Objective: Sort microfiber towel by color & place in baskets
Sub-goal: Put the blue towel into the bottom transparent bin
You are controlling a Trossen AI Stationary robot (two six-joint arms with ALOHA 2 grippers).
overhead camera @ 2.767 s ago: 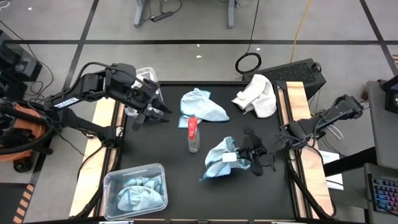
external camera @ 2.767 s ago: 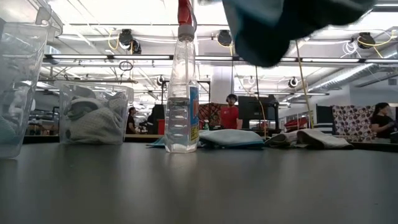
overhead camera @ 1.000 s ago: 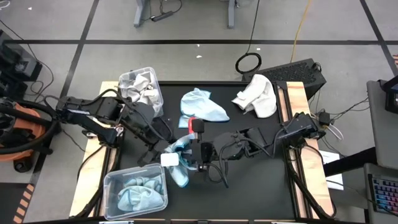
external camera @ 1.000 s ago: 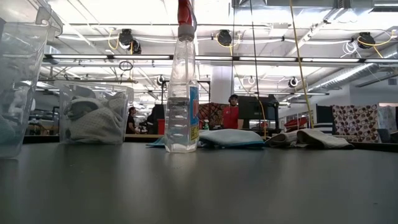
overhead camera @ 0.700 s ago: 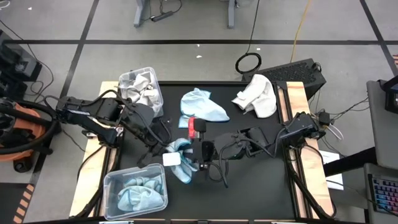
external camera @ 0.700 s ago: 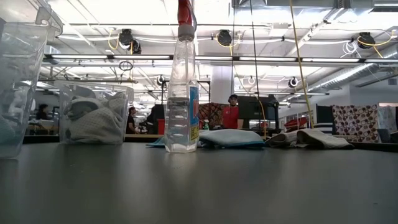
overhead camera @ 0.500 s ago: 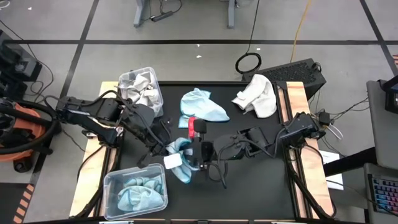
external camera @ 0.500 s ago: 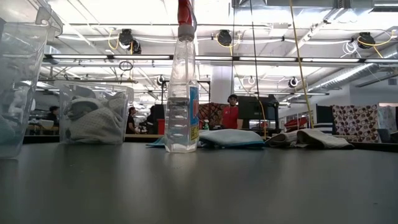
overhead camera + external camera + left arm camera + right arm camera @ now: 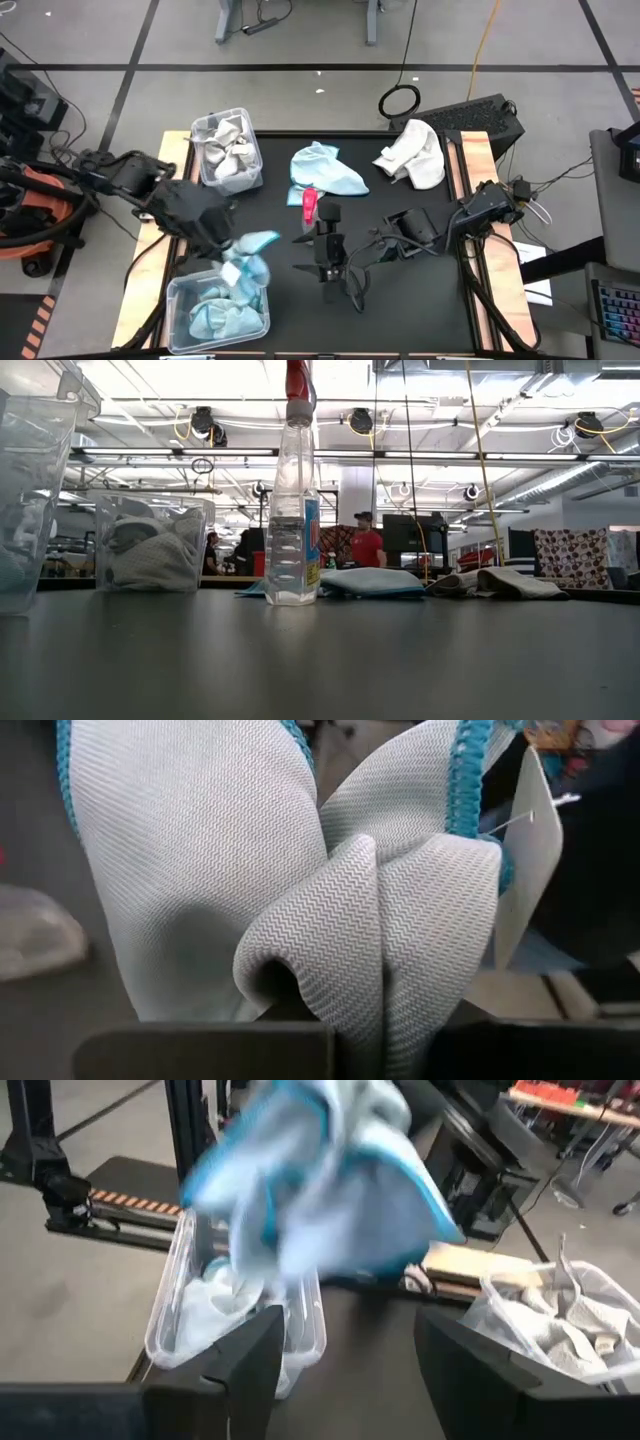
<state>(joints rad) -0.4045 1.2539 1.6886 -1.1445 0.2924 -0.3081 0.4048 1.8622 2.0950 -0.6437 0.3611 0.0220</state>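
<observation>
Over the near-left corner of the table, at about 8 o'clock in the high view, the left gripper (image 9: 222,243) has a light blue microfiber towel (image 9: 248,258) pinched between its closed jaws, the cloth and its white tag (image 9: 232,273) dangling just above the rim of the blue-towel basket (image 9: 178,296). The wrist view confirms it: folds of towel (image 9: 300,890) bunched right at the fingers. The right gripper (image 9: 322,262) sits mid-table with its fingers spread and nothing between them, close by the spray bottle (image 9: 308,203).

To do this drop well, the left arm should carry on toward 7 o'clock until the whole cloth hangs inside the basket walls, since part of it looks to trail outside the rim toward 3 o'clock. Lowering before letting go would probably keep the corner from draping over the edge.

Waiting at 12 o'clock: another blue towel (image 9: 322,170), a white towel (image 9: 415,152) at 1 o'clock, and the white-towel basket (image 9: 226,149) at 11.
</observation>
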